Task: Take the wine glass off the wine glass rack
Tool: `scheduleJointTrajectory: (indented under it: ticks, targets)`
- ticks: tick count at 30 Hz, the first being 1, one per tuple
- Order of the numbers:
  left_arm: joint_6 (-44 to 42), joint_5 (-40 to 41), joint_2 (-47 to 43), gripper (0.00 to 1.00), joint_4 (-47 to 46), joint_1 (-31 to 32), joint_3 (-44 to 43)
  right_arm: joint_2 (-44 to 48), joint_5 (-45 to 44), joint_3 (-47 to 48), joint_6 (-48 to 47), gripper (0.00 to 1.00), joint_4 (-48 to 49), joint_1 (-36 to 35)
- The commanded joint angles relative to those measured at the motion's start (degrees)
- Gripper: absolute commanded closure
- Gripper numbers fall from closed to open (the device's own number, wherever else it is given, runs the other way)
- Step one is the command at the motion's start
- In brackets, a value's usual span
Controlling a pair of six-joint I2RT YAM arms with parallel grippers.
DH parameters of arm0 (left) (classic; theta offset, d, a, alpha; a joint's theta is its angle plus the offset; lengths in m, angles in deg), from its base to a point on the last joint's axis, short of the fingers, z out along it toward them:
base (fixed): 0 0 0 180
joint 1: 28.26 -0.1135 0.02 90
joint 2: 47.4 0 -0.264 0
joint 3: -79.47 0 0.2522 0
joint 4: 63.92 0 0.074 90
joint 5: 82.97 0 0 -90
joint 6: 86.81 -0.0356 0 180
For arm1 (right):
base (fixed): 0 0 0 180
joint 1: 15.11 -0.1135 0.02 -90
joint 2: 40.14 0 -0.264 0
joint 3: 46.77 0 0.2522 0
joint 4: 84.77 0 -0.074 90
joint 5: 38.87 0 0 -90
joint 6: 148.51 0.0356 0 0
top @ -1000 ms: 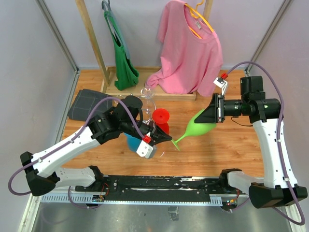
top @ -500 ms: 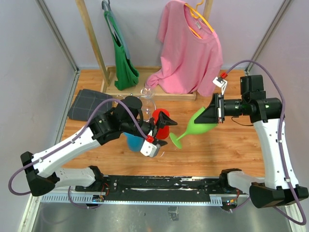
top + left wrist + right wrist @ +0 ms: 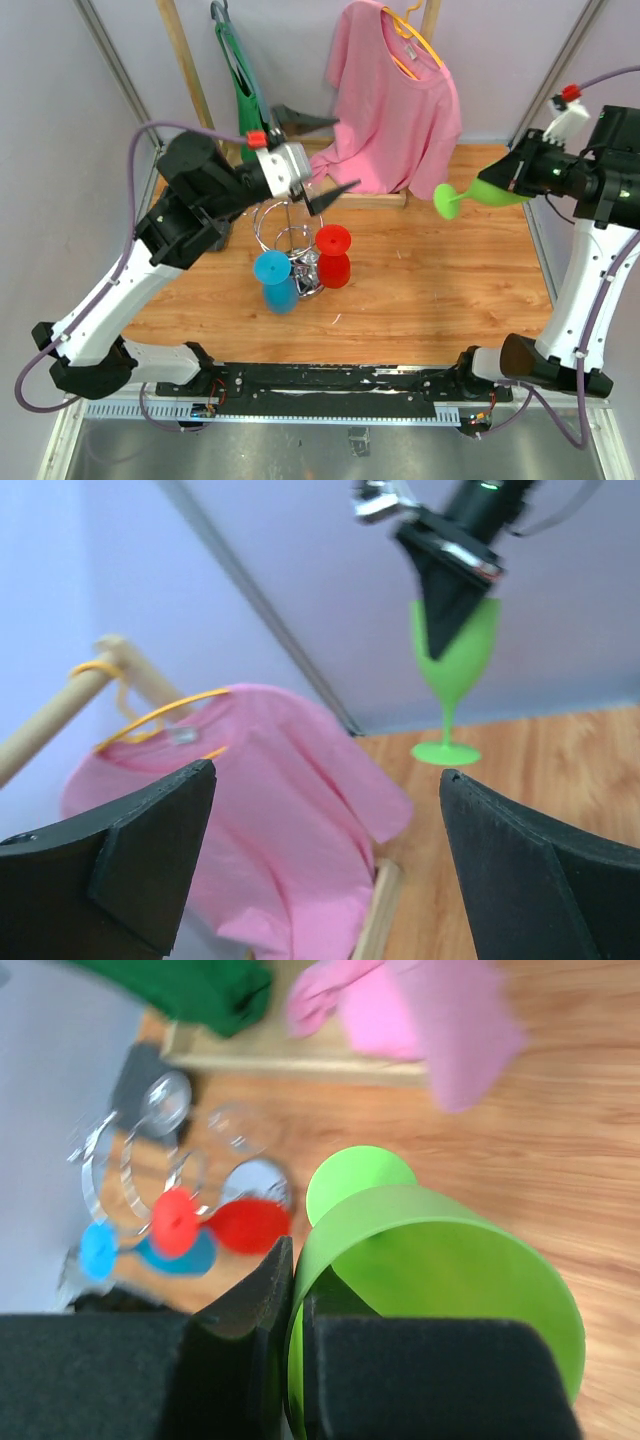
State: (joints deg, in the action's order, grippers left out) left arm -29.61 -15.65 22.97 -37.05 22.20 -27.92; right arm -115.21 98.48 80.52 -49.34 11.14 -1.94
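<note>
The right gripper (image 3: 518,172) is closed on the bowl of the green wine glass (image 3: 480,192). In the right wrist view one finger (image 3: 255,1300) lies against the outside of the bowl wall. The other appears to sit inside the rim, with the wall pinched between them. In the top view the green wine glass lies nearly on its side, clear of the tabletop (image 3: 440,290), bowl in the gripper. Its stem and round foot point left toward the pink T-shirt (image 3: 395,100). It is over the right rear part of the tabletop, well apart from the wine glass rack (image 3: 297,240), which stands left of centre. A red wine glass (image 3: 333,255) and a blue wine glass (image 3: 275,280) sit just beside the rack's central post, each foot uppermost. Whether they hang from the wire rings or rest on the tabletop cannot be determined from this view. The left gripper (image 3: 320,155) stands high above and behind the rack with its jaws spread wide and nothing between them. Its wrist view looks across at the green wine glass and the right gripper clamped on the bowl.
</note>
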Motion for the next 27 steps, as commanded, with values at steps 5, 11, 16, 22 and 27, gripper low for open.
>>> scheduleJointTrajectory:
  ticks: [5,11,16,22,27]
  targets:
    - [23.89,8.28,2.49,0.01,-2.54,-15.07,-11.33,-0.31,-31.81,-2.19,-1.13,0.99,1.89,6.34]
    - [32.36,6.99,0.34,0.01,1.43,-22.79,-11.30,3.98,-40.52,-27.45,0.46,0.99,19.86,6.26]
    - [33.77,7.40,-5.60,0.01,1.70,-22.83,-2.71,1.71,-45.76,-34.95,0.43,0.99,28.46,2.32]
    - [35.37,9.15,-9.16,0.01,2.85,-22.86,1.07,-5.95,-52.53,-31.96,-1.18,0.99,30.38,-2.54]
    - [35.85,10.90,-11.66,0.01,3.74,-22.86,3.28,-8.94,-54.46,-33.92,-0.06,0.99,33.74,-3.08]
